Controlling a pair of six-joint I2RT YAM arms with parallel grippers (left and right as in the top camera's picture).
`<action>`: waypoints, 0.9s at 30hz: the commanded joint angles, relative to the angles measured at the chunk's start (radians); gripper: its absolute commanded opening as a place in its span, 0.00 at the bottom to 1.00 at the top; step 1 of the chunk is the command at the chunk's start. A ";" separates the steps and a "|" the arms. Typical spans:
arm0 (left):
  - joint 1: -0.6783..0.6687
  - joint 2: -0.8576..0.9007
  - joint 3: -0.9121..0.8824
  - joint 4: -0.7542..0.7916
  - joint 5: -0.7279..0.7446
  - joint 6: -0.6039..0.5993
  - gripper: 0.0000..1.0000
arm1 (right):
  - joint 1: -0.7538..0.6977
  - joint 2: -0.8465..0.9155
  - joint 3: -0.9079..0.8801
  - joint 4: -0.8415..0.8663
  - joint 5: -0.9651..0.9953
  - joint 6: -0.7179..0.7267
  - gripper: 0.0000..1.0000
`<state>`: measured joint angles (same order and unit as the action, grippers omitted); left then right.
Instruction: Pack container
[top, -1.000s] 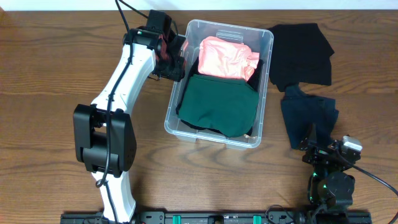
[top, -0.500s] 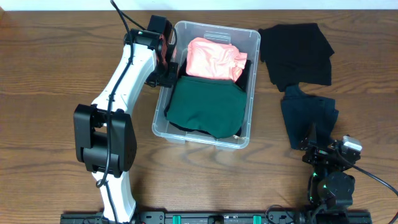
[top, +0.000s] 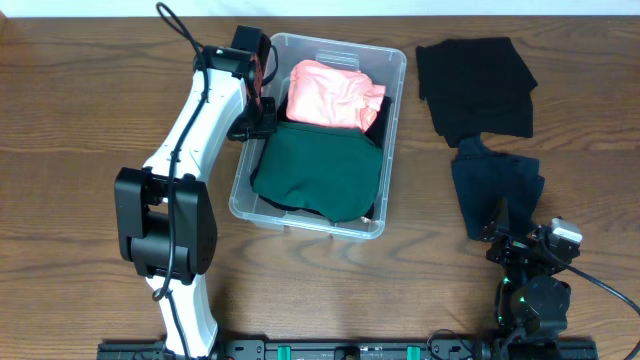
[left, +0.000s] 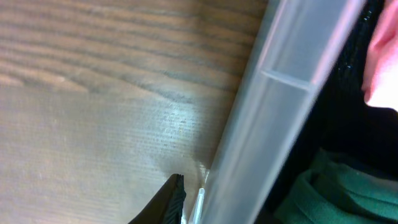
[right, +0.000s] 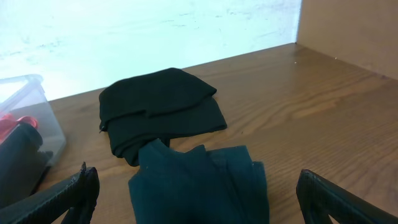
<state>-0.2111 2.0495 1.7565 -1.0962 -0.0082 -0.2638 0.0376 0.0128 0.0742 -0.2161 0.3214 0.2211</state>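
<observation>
Your left arm stretches far forward, left gripper (top: 262, 100) pinched narrow on the left wall of the container (top: 395, 130), mid-table; your right gripper (right: 196, 193) rests at the near edge, spread wide, facing a navy cloth (top: 495, 185) and a black cloth (top: 475, 80)

container (top: 305, 222): clear plastic, smooth, glossy
table (top: 80, 100): brown wood, grained, low sheen
pink cloth (top: 325, 92): soft, faint sheen
green cloth (top: 315, 170): matt
black cloth (top: 475, 85): matt

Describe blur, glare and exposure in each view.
Overhead: sharp, evenly lit. Left wrist: the container sits too close, smeared out of focus, with a pale sheen on the table. Right wrist: background blown out white; black cloth crisp.
</observation>
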 joint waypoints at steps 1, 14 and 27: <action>0.013 -0.009 0.000 -0.002 -0.068 -0.117 0.24 | -0.005 -0.004 -0.003 -0.001 0.000 0.010 0.99; 0.013 -0.009 0.000 -0.033 -0.068 -0.221 0.24 | -0.005 -0.004 -0.003 -0.001 0.000 0.010 0.99; 0.016 -0.092 0.004 -0.047 -0.069 -0.143 0.89 | -0.005 -0.004 -0.003 -0.001 0.000 0.010 0.99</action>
<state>-0.2016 2.0346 1.7561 -1.1378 -0.0593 -0.4175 0.0376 0.0128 0.0742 -0.2161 0.3214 0.2211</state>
